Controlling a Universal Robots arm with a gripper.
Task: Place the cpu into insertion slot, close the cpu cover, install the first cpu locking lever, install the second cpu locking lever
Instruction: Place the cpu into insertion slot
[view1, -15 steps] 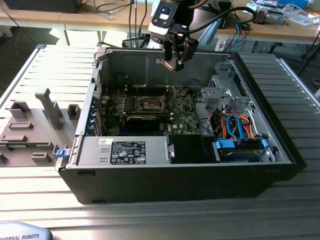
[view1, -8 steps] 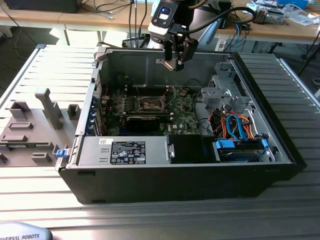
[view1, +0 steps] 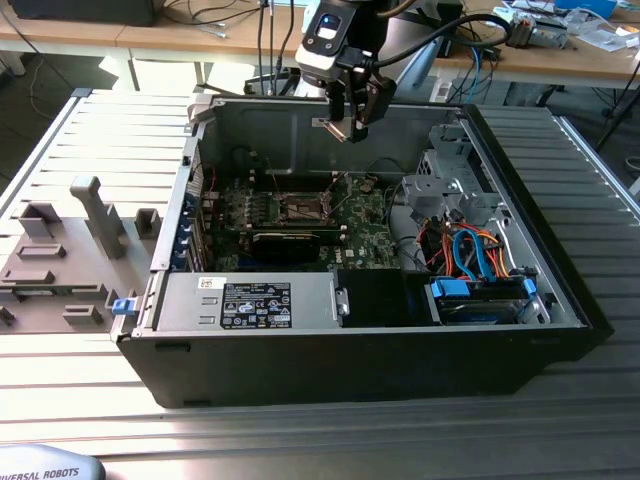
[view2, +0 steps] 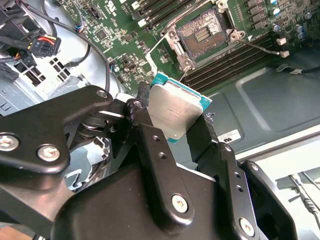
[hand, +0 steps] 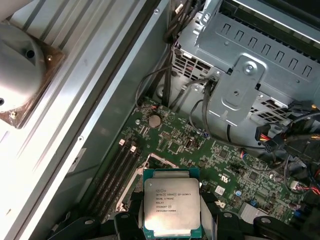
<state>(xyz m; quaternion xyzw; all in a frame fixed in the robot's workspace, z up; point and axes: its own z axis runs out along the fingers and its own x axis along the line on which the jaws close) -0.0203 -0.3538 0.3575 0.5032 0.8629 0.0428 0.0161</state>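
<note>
Closest to the lens were the black links of the pincer (view2: 175, 125). It was squeezed shut on the cpu (view2: 176, 110), with one finger on each side edge of the chip. In the first wrist view the chip showed its flat grey metal top with a thin blue-green rim around it.

In the exterior view the pincer hung high inside the open computer case (view1: 560, 300), which sat on the ribbed desk (view1: 100, 120). The chip was up in the air, well above the green board (view1: 370, 225), and touched nothing but the fingers. The insertion slot (view2: 202, 32) lay bare on the board, with its patch of tiny pins showing. I could not tell from that angle whether the chip hung right over the slot or a bit to one side.

To do this step well, I judged that the chip had to be level and turned so its corners matched the slot's corners. It should go straight down and never slide sideways, because those little pins looked easy to bend. A soft touch mattered more than speed, and the grip should open only once the chip lay flat in its seat.

As for writing, several lines of small dark print ran across the chip's top. A big label (view1: 257, 305) covered the grey box at the front of the case, and a small sticker (view2: 227, 135) sat on the case wall. I left all of it unread.
</note>
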